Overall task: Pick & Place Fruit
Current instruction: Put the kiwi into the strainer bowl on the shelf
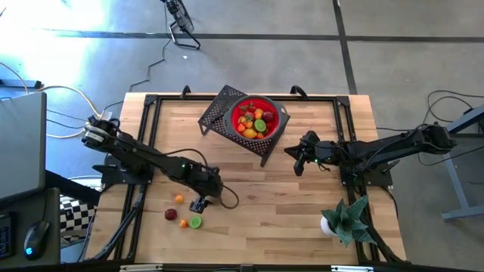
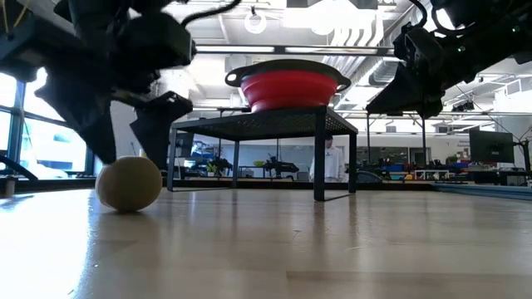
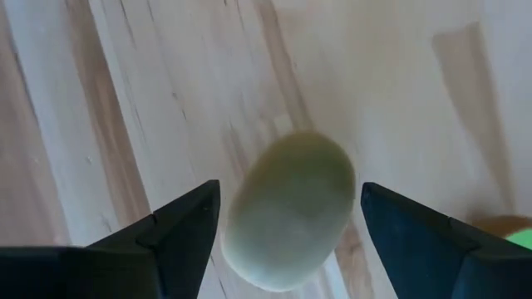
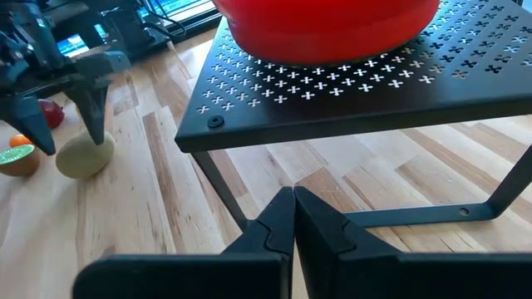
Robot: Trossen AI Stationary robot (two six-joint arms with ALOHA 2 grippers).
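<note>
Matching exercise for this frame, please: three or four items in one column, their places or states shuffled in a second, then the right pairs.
Things:
1. left gripper
2. right gripper
3. red bowl
4. pale egg-shaped fruit

Places or states:
A. on the black perforated stand, holding fruit
B. shut and empty, in the air beside the stand
C. open, fingers on either side of a fruit
D. lying on the wooden table between two dark fingers

Pairs: 1-C, 2-B, 3-A, 4-D
</note>
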